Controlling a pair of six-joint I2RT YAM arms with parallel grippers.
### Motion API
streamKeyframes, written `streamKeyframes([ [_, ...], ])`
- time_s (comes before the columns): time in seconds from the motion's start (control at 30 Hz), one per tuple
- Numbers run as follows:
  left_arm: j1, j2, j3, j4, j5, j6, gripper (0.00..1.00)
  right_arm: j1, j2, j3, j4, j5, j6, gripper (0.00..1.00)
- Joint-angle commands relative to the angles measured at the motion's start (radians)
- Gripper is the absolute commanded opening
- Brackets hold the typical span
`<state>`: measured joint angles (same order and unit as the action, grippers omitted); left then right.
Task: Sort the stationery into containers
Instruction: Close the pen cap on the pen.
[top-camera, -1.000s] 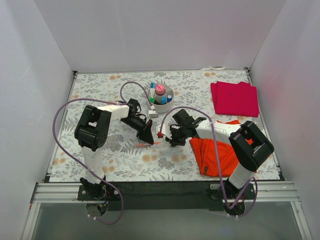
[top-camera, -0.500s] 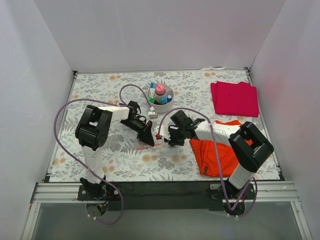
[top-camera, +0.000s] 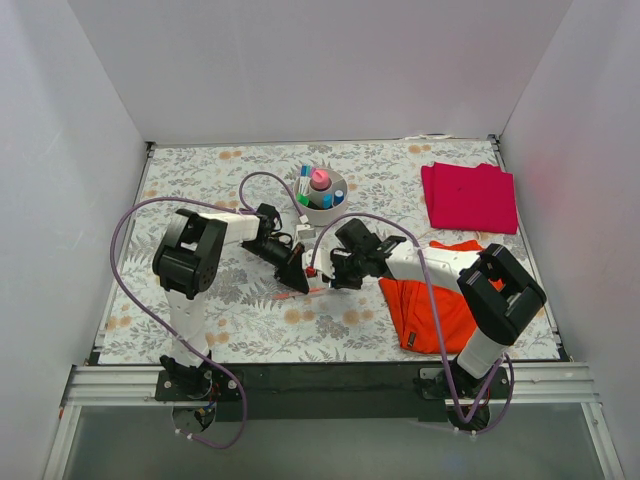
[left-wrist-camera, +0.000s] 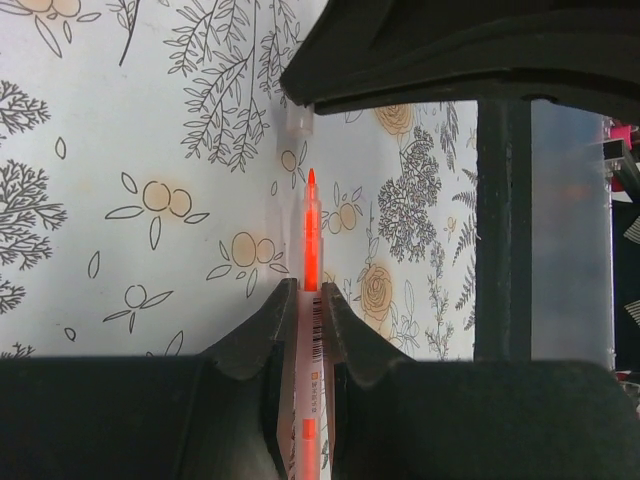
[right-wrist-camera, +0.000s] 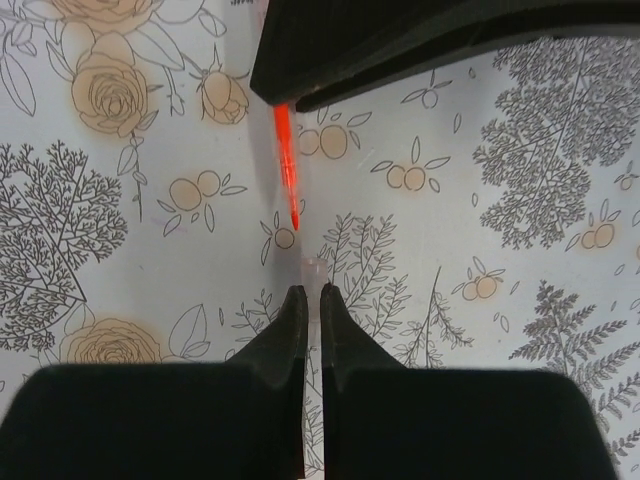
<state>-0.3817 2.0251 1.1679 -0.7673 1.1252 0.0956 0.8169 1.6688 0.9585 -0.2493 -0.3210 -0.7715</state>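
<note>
Meeting mid-desk (top-camera: 200, 180), both arms point tip to tip, the bowl (top-camera: 330, 213) near behind them. From the left wrist, the left fingers (left-wrist-camera: 262, 330) clamp the pen (left-wrist-camera: 312, 240), its long axis aimed straight ahead at a clear cap (left-wrist-camera: 298, 120). From the right wrist, the right fingers (right-wrist-camera: 292, 310), nearly closed, seem to pinch that cap, with the pen tip just ahead.

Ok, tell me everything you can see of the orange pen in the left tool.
The orange pen is thin: a clear, plastic-looking barrel over an orange core, a barcode label, and a bare pointed orange tip. The left tool is shut on the barrel, one finger on each side. The tip points over the floral table toward the right tool. Whether it touches the table is unclear.
</note>
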Motion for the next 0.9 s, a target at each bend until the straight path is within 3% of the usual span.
streamKeyframes([
  [0.0,-0.003,0.0,0.018,0.026,0.015,-0.025,0.0,0.014,-0.014,0.048,0.038,-0.027,0.018,0.01],
  [0.87,-0.003,0.004,0.021,0.033,0.012,-0.036,0.0,0.053,0.014,0.02,0.012,-0.02,-0.003,0.01],
])
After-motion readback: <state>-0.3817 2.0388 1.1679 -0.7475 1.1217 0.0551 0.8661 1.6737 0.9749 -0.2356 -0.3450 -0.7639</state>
